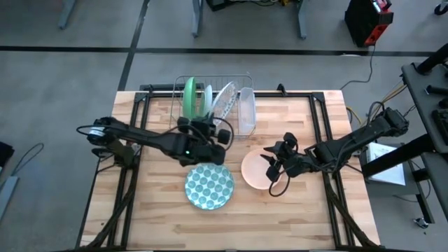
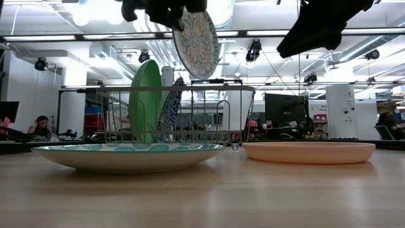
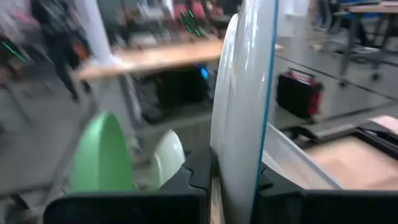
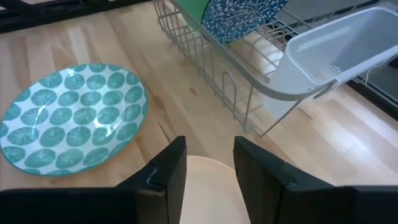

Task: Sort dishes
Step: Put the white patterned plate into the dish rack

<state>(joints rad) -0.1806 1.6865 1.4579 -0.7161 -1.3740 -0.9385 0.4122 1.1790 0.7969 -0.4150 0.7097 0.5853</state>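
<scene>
Left end effector (image 3: 233, 186) pinches the floral plate (image 2: 197, 35) upright above the rack (image 2: 183, 107).

We note a grey floor (image 1: 70, 70), ceiling strip lights (image 2: 266, 38), and seated people (image 2: 42, 125) at distant desks.

Pale matt wood table (image 1: 294, 210), glossy dotted plate (image 4: 71, 115), silver wire rack (image 4: 211, 68), translucent plastic tray (image 4: 336, 50)

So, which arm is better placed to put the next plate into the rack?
The left. Its gripper holds the floral plate upright above the wire rack, beside the green plate. The right gripper hangs open over the peach bowl.
</scene>
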